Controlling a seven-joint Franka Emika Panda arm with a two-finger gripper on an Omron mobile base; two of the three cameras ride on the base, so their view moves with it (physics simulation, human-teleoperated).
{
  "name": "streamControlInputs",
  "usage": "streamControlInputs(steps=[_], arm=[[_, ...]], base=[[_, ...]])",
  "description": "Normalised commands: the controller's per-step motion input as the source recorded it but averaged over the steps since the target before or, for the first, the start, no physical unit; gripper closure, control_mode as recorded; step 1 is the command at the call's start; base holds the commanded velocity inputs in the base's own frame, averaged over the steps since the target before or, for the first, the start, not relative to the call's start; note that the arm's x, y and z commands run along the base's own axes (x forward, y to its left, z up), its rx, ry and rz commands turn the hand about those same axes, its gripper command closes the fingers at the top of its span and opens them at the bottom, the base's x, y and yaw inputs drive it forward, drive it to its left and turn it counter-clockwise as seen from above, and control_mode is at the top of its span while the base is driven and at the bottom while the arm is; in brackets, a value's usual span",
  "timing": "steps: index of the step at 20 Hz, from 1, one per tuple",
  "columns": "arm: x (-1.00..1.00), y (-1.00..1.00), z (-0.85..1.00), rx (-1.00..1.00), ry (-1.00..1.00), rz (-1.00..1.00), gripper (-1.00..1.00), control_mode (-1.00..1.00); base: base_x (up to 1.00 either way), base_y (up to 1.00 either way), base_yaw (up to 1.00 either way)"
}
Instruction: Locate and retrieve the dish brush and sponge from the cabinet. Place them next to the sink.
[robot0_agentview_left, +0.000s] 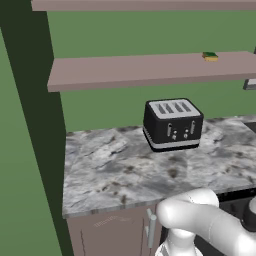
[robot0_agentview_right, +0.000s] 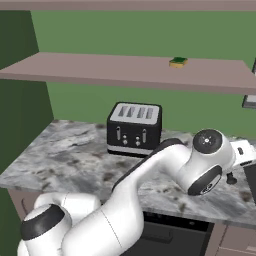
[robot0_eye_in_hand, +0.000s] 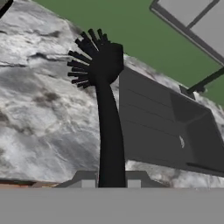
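A slim black dish brush with a round bristled head (robot0_eye_in_hand: 107, 109) is clamped in the closed gripper (robot0_eye_in_hand: 111, 183) above the marbled counter beside the dark sink basin (robot0_eye_in_hand: 166, 131), while the small green-and-yellow sponge (robot0_agentview_left: 210, 56) waits on the mauve-brown cabinet shelf (robot0_agentview_left: 125, 72).

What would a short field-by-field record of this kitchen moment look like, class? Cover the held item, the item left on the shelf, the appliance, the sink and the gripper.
held item: slim black dish brush, handle between the fingertips, bristled head pointing away from the hand
gripper: shut on the brush handle
below the brush: grey marbled counter, beside the dark grey sink
left on shelf: small green-topped yellow sponge on the mauve-brown cabinet shelf
appliance: black four-slot toaster on the counter, under that shelf
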Motion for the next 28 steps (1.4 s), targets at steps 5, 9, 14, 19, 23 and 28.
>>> streamControlInputs(steps=[5,9,14,19,23,28], arm=[[0.68,0.07,-0.14,-0.04,0.29,0.14,1.0,-1.0],[0.31,0.0,-0.31,0.03,0.05,0.1,1.0,-1.0],[0.13,-0.02,-0.45,0.11,0.0,0.05,1.0,-1.0],[0.36,0.0,-0.17,0.03,0.0,0.07,1.0,-1.0],[0.52,0.0,0.0,-0.07,0.02,0.09,1.0,-1.0],[0.29,-0.13,-0.21,-0.02,0.01,0.04,1.0,-1.0]], base=[[0.0,0.0,0.0],[0.0,0.0,0.0],[0.0,0.0,0.0],[0.0,0.0,0.0],[0.0,0.0,0.0],[0.0,0.0,0.0]])
